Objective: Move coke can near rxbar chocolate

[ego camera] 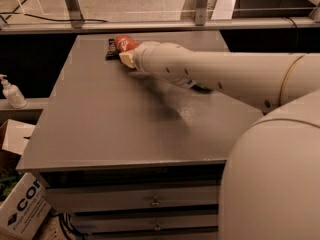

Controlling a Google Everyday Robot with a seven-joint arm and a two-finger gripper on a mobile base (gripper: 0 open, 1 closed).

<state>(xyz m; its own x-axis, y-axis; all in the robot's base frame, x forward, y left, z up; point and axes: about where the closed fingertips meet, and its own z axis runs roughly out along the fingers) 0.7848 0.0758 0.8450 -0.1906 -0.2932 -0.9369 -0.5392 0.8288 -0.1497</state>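
Observation:
The red coke can (125,43) lies at the far left of the grey cabinet top (115,119), right against the black rxbar chocolate (111,49), whose dark edge shows just left of the can. My gripper (126,58) reaches over the top from the right and sits at the can. The pale arm covers most of it. The green snack bag is hidden behind the arm.
The cabinet has drawers (155,201) below the front edge. A metal railing (150,24) runs behind the top. A white soap bottle (11,93) stands on a ledge at the left. Cardboard boxes (22,209) sit on the floor at the lower left.

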